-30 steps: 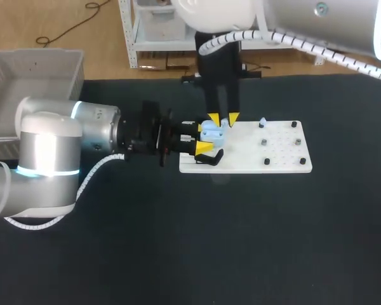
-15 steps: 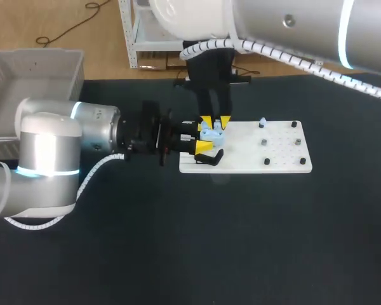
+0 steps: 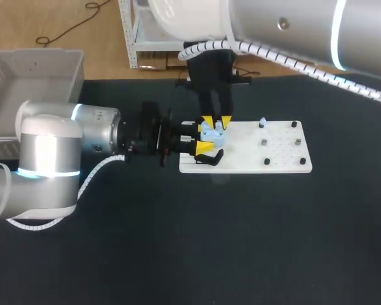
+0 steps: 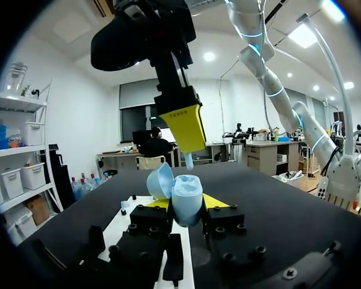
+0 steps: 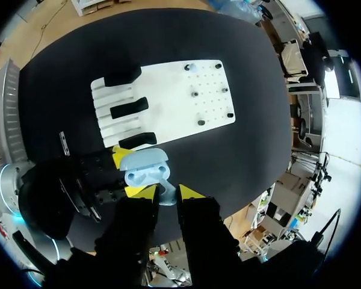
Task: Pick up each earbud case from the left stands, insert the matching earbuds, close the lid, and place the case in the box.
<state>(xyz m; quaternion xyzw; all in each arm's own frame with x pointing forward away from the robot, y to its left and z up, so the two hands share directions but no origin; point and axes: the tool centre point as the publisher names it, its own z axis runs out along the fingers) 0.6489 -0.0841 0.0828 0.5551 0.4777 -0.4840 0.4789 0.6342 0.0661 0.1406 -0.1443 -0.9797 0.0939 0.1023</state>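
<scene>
My left gripper (image 3: 202, 138) is shut on an open light blue earbud case (image 3: 209, 133), held just above the left end of the white board (image 3: 276, 160). In the left wrist view the case (image 4: 185, 198) sits between the yellow tips with its lid (image 4: 159, 180) tipped back. My right gripper (image 3: 216, 121) points straight down over the case and is shut on a small light blue earbud (image 5: 165, 191), whose stem (image 4: 188, 159) hangs just above the case's opening. Another light blue earbud (image 3: 262, 122) stands on a peg of the board.
Black stands (image 5: 130, 108) lie in a row on the board's left part, and small dark pegs (image 3: 266, 161) dot its right part. A grey box (image 3: 32, 63) sits at the table's far left corner. Dark table surface surrounds the board.
My right gripper has shifted slightly left with the earbud and now sits right over the case. The left arm and the case have kept still.
</scene>
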